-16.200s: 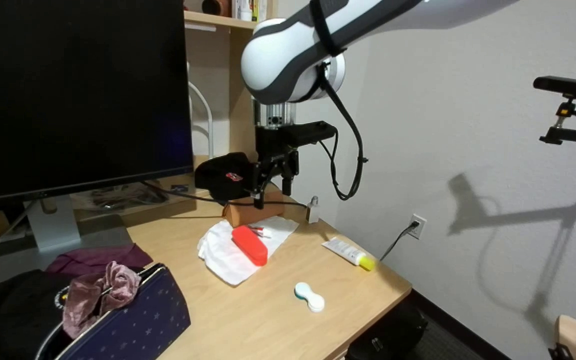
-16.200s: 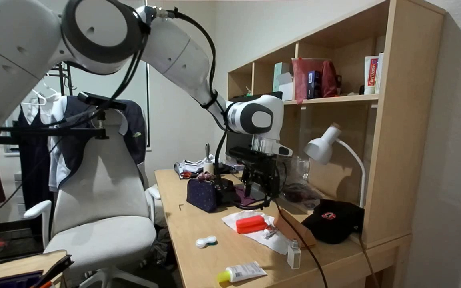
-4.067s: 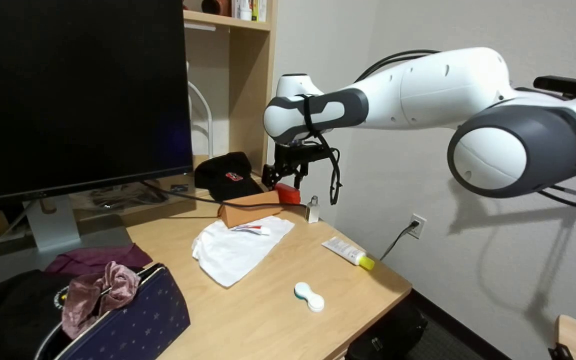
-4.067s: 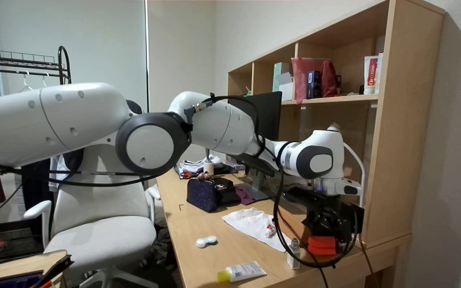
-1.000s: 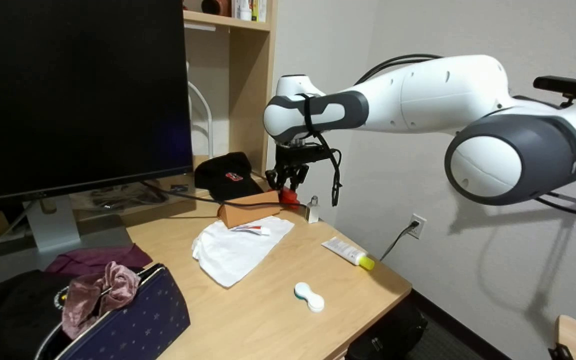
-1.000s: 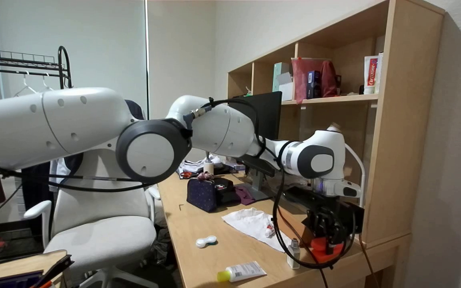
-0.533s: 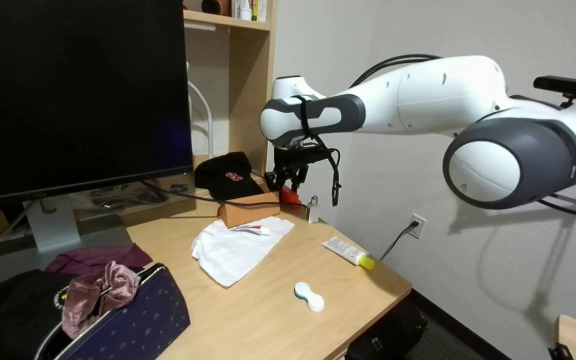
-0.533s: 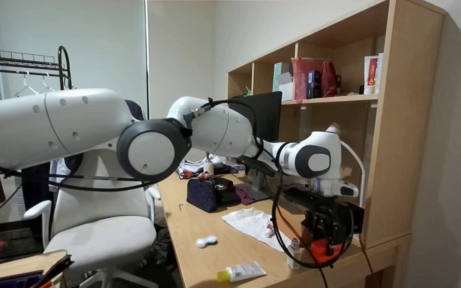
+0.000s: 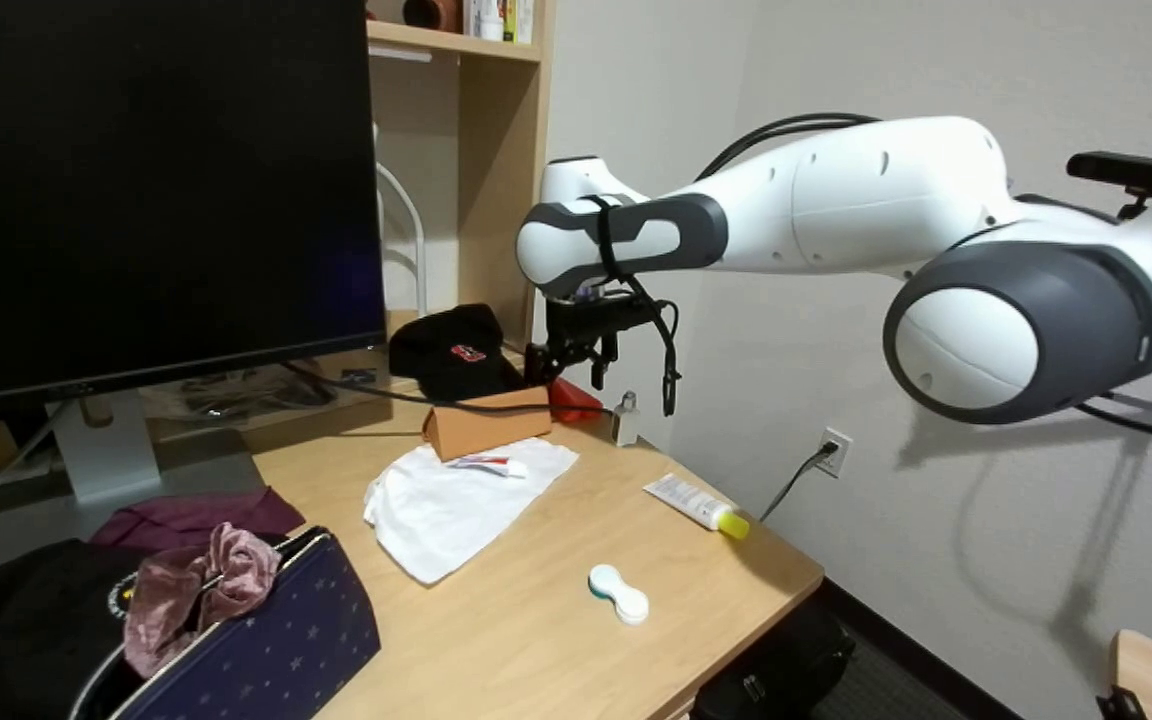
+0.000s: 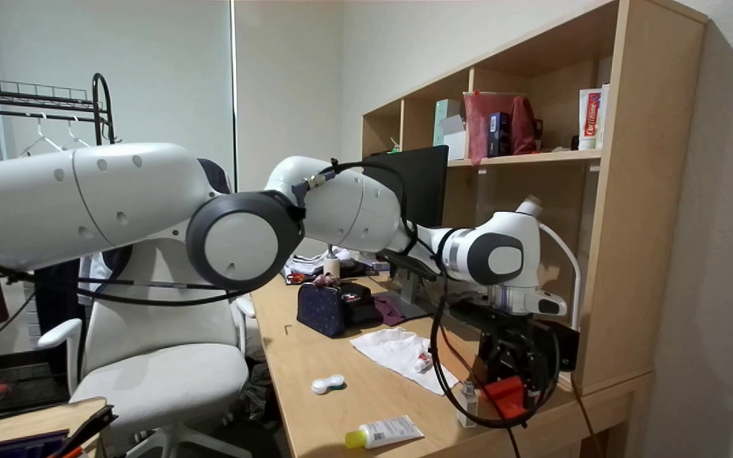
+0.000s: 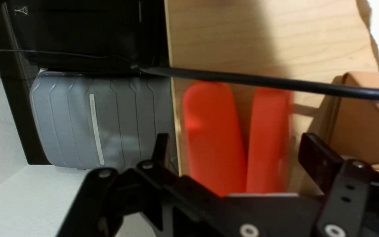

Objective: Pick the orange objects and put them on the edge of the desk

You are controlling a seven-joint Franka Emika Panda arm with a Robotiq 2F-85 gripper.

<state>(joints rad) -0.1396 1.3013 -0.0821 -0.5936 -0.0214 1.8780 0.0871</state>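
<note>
Framing 2 red-orange pieces [image 11: 214, 138] in the wrist view, the gripper [image 11: 238, 147] is seen with its fingers parted wide and nothing gripped; the pieces are crossed near their ends by a black cable [image 11: 258, 80]; they are laid side by side on the desk [image 11: 222, 39], close to its edge; whether they are joined cannot be told; a brown box [image 11: 364, 128] is set just beside 1 finger, contact being unclear; past it, a small tube [image 9: 491, 464] is borne by a white cloth [image 9: 466, 520]; in both exterior views, a yellow-capped tube [image 9: 691, 503] and a white dumbbell-shaped piece [image 9: 619, 593] are shown apart; behind, a black monitor [image 9: 151, 180] is backed by a wooden shelf unit [image 10: 640, 222].
</note>
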